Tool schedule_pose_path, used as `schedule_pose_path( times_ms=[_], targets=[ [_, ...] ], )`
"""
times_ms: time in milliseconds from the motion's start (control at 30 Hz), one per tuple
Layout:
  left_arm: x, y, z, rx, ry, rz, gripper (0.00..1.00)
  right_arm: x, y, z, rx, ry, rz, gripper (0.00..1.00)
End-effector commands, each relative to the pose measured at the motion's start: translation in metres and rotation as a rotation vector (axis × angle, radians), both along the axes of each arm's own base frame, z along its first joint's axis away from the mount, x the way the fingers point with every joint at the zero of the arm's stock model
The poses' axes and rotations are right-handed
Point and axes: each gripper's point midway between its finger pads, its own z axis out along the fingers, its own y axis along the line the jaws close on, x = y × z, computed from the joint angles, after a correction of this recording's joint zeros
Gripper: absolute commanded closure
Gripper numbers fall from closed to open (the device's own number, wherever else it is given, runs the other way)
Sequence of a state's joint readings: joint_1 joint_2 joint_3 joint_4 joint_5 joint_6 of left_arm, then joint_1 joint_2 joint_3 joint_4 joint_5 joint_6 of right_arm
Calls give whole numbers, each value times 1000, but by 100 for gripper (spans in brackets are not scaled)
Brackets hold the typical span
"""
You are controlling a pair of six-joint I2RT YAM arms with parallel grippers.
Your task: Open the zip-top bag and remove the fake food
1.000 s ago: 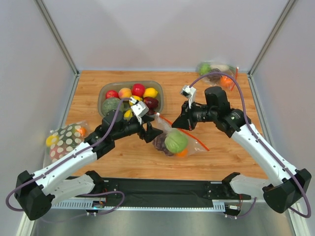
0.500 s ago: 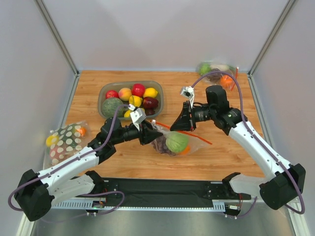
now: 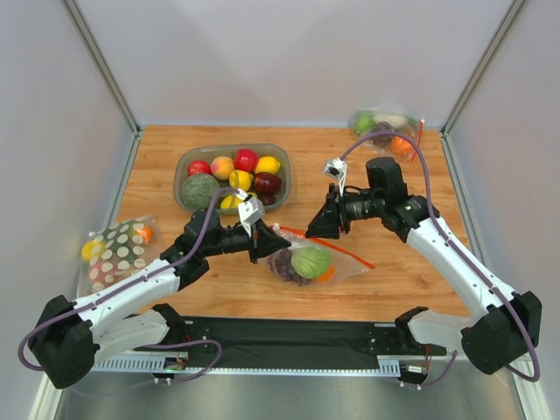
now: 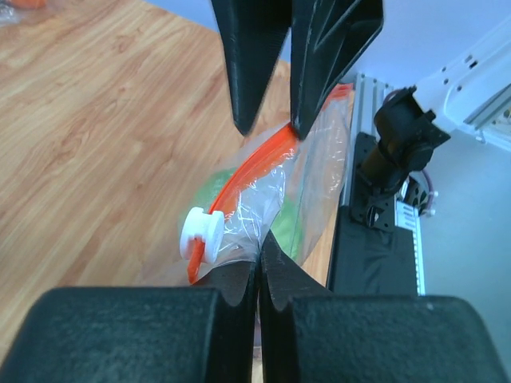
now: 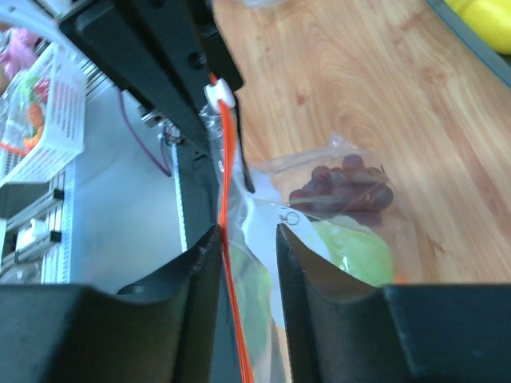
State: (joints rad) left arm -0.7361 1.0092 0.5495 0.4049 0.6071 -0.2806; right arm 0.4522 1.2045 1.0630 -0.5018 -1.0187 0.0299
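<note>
**Q:** Where does the zip-top bag (image 3: pixel 311 262) lie, and along which axis?

**A:** It lies mid-table (image 3: pixel 394 175), toward the near edge. Its orange zip strip (image 3: pixel 337 249) runs left to right, with the white slider (image 4: pixel 200 233) at the left end. The left gripper (image 4: pixel 260 267) is clamped on the film just below the slider. The right gripper (image 5: pixel 246 239), jaws narrowly apart, straddles the strip further right without pinching it.

**Q:** What is obscured?

**A:** Whether the mouth has parted. The green fruit (image 3: pixel 310 261) and grape bunch (image 5: pixel 347 187) show through the film, the small orange (image 3: pixel 327 274) barely.
</note>
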Motion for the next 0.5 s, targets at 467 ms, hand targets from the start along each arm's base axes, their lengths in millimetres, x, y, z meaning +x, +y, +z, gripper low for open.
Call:
schedule_pose_path(
  times_ms=[467],
  targets=[
    [-20,-1,21,92,-82,-170,100,3,21,43,10,-312,-131,54]
  ],
)
